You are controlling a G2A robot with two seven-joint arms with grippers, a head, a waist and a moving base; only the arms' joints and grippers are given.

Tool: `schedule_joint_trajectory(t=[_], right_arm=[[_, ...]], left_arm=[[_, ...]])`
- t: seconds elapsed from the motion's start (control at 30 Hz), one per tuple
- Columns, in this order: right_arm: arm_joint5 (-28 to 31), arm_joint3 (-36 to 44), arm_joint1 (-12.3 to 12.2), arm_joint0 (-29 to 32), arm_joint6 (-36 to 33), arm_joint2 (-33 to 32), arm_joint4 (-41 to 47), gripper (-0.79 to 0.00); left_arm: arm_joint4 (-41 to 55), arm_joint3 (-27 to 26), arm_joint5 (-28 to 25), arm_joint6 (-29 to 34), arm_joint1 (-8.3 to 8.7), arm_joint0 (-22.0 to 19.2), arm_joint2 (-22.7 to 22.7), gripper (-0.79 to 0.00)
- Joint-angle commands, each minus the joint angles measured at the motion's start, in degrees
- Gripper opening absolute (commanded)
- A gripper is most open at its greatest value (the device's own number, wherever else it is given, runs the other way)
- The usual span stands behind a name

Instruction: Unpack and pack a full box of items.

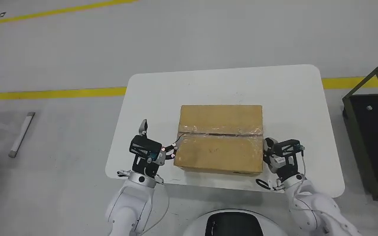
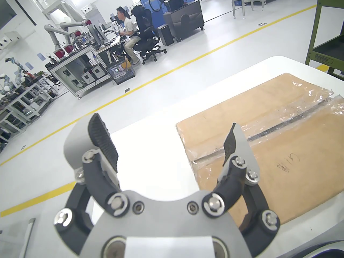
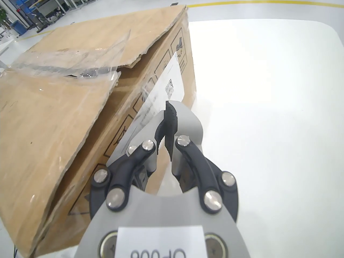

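- white table (image 1: pixel 295 88) on a grey shop floor, with a yellow line (image 1: pixel 59 93) running past the far side of the box.
- box (image 1: pixel 221 124) sits about mid-table with its top flaps down. clear tape (image 2: pixel 282 124) is wrinkled along the middle seam, and the seam shows a dark crack.
- left gripper (image 2: pixel 164 124) is at one short end of the box, right by the seam. its fingers are spread wide with nothing in them.
- right gripper (image 3: pixel 168 114) is at the opposite short end, just beside the side with the paper label (image 3: pixel 161 92). its fingers are pinched together on nothing.
- the flap corners (image 3: pixel 115 81) at that end look ragged and a bit lifted.
- my guess is the step is getting the flaps open. i'd slip one left finger into the seam crack, pinch a flap edge and peel up slowly so the tape gives. i'd press the right gripper against the box side so the box doesn't slide.
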State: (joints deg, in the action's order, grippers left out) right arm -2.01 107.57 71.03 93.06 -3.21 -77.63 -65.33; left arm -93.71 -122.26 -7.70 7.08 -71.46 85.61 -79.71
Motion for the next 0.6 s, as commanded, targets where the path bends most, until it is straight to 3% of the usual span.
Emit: schedule_joint_trajectory(t=[0.0, 0.2, 0.57], right_arm=[[1.1, -0.2, 0.0, -0.5, 0.4, 0.3, 0.1, -0.785], [0.7, 0.5, 0.0, 0.1, 1.0, -1.1, -0.3, -0.785], [-1.4, 7.3, -0.9, 7.1, -0.3, -12.5, -1.5, -0.785]], left_arm=[[0.0, 0.0, 0.0, 0.0, 0.00, 0.0, 0.0, 0.000], [7.9, -1.0, -2.1, -1.0, -0.39, -1.3, 2.3, 0.000], [16.8, 1.5, -19.3, -0.8, -1.24, -10.6, 16.1, 0.000]])
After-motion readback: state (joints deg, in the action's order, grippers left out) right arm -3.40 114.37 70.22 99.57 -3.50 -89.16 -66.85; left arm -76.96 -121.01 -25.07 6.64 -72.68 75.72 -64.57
